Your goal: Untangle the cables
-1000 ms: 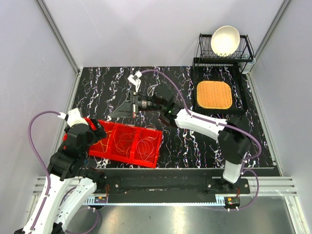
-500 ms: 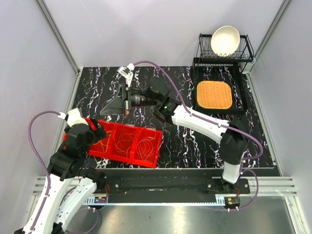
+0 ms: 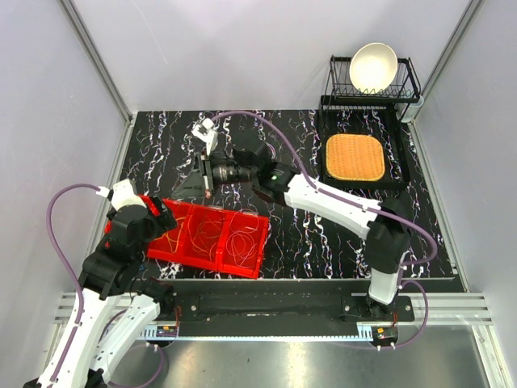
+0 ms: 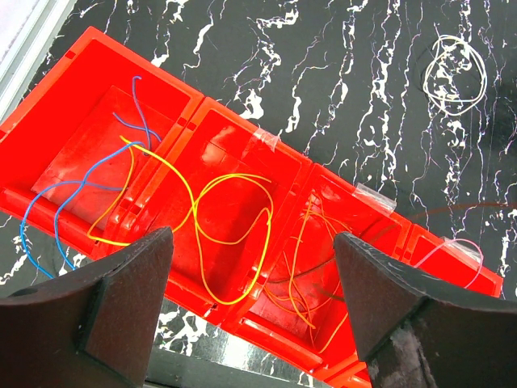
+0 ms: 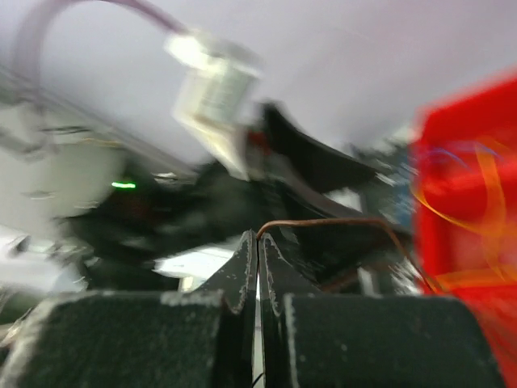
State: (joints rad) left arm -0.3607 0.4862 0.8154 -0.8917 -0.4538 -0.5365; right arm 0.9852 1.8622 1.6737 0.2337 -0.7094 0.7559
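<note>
Your left tool (image 4: 252, 242) hangs over the left end of a red tray (image 4: 81, 61). Its two dark fingers (image 4: 121, 307) are spread wide and nothing is between them. The tray sits on the black, white-veined bench (image 3: 161, 153), near its front left edge, and is split into a row of compartments.

The cables lie mostly in that tray. A blue cable (image 4: 145, 121) curls in the leftmost compartment. A yellow cable (image 4: 194, 206) starts there and loops over the divider into the next compartment. A bundle of orange cables (image 4: 303, 242) fills the third compartment. A pale pink loop (image 4: 452, 246) rests at the tray's right end. A white loop (image 4: 455, 71) lies alone on the bare bench beyond the tray, well apart from the others.

Your right arm reaches across the bench from its base at the front right, and your right tool (image 5: 258, 242) is beyond the tray, towards the middle of the bench. Its fingers are pressed together. They pinch a thin brown cable (image 5: 339, 221), which arcs from the fingertips towards the red tray at the right edge of the right wrist view. That view is blurred, so you cannot tell where the brown cable ends.

In the far right corner stands a black dish rack (image 3: 408, 81) holding a white bowl (image 3: 373, 66). A woven mat (image 3: 354, 156) lies just in front of the rack.
</note>
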